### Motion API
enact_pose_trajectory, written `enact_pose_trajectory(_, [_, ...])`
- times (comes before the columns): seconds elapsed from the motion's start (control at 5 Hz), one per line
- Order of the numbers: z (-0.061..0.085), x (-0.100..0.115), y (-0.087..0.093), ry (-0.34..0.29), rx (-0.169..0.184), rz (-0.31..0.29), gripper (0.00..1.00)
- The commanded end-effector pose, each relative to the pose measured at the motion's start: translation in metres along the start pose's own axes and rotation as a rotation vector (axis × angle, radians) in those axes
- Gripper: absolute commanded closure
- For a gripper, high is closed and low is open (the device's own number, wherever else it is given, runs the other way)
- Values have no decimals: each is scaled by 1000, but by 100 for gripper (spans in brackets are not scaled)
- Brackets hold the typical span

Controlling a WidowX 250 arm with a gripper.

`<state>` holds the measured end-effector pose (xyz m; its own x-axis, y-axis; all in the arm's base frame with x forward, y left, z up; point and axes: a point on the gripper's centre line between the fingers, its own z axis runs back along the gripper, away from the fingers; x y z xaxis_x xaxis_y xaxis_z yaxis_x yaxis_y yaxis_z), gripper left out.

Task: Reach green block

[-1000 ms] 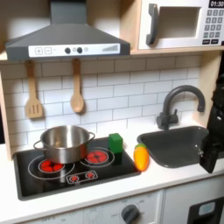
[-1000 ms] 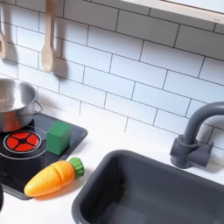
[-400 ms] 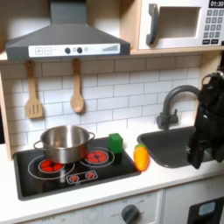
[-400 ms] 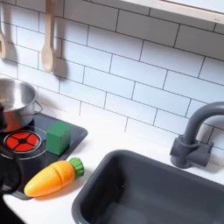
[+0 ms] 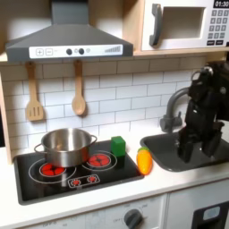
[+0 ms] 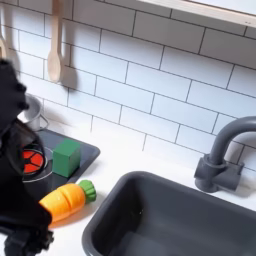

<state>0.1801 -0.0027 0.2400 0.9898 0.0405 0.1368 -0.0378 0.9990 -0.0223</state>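
Note:
The green block (image 5: 117,145) is a small bright cube standing on the stovetop's right rear corner, to the right of the right burner. In the second exterior view the green block (image 6: 67,157) sits just beyond the orange carrot toy (image 6: 63,201). My gripper (image 5: 187,153) hangs on the black arm over the sink (image 5: 183,150), to the first exterior view's right of the carrot toy (image 5: 144,159) and well apart from the block. Its fingers stand wide apart. My arm (image 6: 14,130) is a dark blur on the second exterior view's left, covering the pot.
A steel pot (image 5: 65,146) stands on the black stovetop (image 5: 76,180) over the left burner. The grey faucet (image 5: 182,101) rises behind the sink. Two wooden utensils (image 5: 79,100) hang on the tiled wall. A microwave (image 5: 183,25) sits up right.
My arm has swung from the first exterior view's right edge leftward over the sink, toward the stove. In the second exterior view it has come in at the left and now covers the pot.

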Motion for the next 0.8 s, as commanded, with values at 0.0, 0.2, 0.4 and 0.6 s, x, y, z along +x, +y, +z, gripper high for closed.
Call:
enact_pose_trajectory(0.0, [-5,36,8,-13,6,-19,0])
enact_pose_trajectory(0.2, [-8,56,13,-19,13,-21,0])
enact_pose_trajectory(0.4, [-13,71,15,-16,15,-27,0])
enact_pose_trajectory(0.6, [-15,93,18,-27,17,-31,0])
